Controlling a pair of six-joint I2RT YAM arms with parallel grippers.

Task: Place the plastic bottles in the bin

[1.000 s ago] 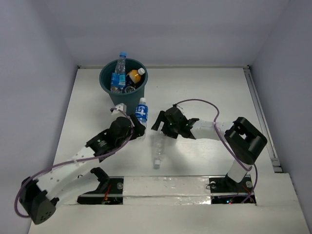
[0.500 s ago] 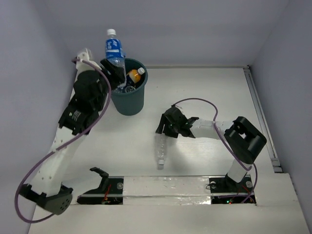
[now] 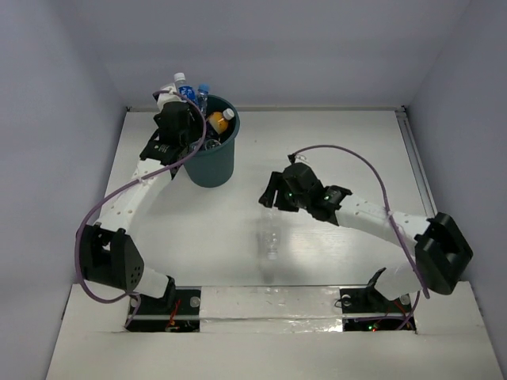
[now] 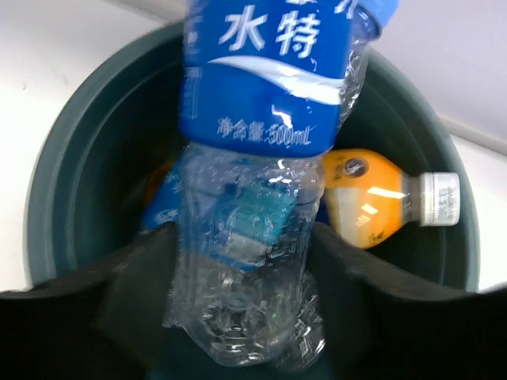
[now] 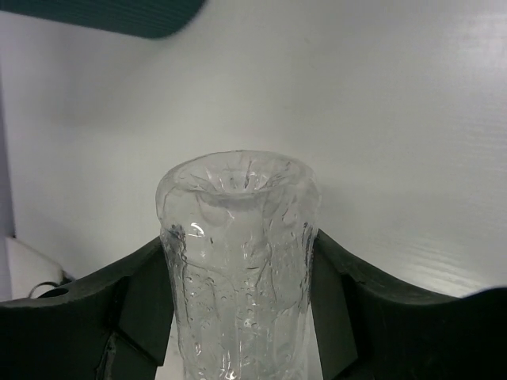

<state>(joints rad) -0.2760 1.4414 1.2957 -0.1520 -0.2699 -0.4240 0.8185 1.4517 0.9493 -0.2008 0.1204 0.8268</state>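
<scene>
I see my left pincer (image 4: 242, 273) pinching a blue-labelled bottle (image 4: 261, 79) by its crinkled clear body, held over the mouth of the dark teal bin (image 4: 71, 182). The bin stands near the far left corner of the white tabletop (image 3: 333, 142). An orange bottle (image 4: 368, 198) lies inside it. My right pincer (image 5: 238, 269) clamps a clear unlabelled bottle (image 5: 238, 229) between both fingers near mid-tabletop, well apart from the bin.

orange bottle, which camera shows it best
Left wrist view: the orange bottle lies large and sharp inside the bin, white cap to the right. The top view shows it small, among other bottles. The right wrist view misses it.
</scene>
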